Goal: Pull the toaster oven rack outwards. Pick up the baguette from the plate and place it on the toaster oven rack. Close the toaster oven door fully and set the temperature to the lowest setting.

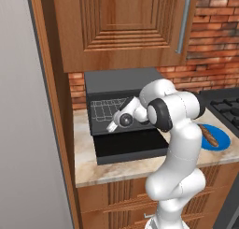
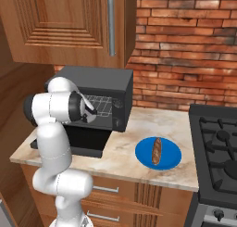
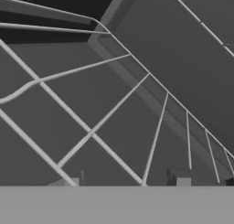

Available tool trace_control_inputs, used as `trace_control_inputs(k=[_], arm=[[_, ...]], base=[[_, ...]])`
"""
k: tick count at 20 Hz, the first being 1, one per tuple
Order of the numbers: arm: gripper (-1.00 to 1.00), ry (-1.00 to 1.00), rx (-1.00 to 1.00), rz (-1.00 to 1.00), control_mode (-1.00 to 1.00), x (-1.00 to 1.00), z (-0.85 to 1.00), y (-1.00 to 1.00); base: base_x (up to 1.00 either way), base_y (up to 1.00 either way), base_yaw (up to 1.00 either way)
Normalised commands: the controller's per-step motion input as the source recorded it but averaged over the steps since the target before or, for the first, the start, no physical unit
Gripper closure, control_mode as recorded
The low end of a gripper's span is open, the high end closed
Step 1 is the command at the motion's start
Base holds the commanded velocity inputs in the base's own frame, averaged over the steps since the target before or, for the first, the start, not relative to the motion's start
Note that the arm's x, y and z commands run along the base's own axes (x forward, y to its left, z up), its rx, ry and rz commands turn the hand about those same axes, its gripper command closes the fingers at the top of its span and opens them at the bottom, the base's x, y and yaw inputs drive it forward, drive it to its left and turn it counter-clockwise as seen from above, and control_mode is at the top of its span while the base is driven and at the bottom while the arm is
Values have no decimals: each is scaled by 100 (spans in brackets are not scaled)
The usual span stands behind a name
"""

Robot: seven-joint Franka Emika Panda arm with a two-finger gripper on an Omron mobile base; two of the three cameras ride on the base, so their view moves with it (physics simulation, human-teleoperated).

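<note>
The toaster oven rack sits inside the toaster oven, above the lowered toaster oven door. You are at step one: pulling the rack out. The gripper hovers over the wires; whether its jaws are spread or pinching cannot be told. Next, secure a front wire and draw outwards. The baguette waits on the plate.

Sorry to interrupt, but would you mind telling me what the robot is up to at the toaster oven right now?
The arm is reaching into the open toaster oven, with its gripper right at the wire toaster oven rack, apparently going for the rack to pull it out. The toaster oven door is folded down flat on the counter. The baguette lies untouched on the blue plate, to the oven's right near the stove.
</note>
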Motion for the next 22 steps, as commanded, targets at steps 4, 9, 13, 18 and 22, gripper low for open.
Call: trace_control_inputs(k=[4,9,13,18,22], arm=[[100,-11,4,0,-100,-9,-13,6],[100,-1,11,0,-100,-6,-12,3],[100,3,15,0,-100,-30,-13,8],[100,11,12,0,-100,-48,-14,7],[100,12,6,0,-100,-73,-14,14]], base=[[0,0,0],[0,0,0],[0,0,0],[0,0,0],[0,0,0]])
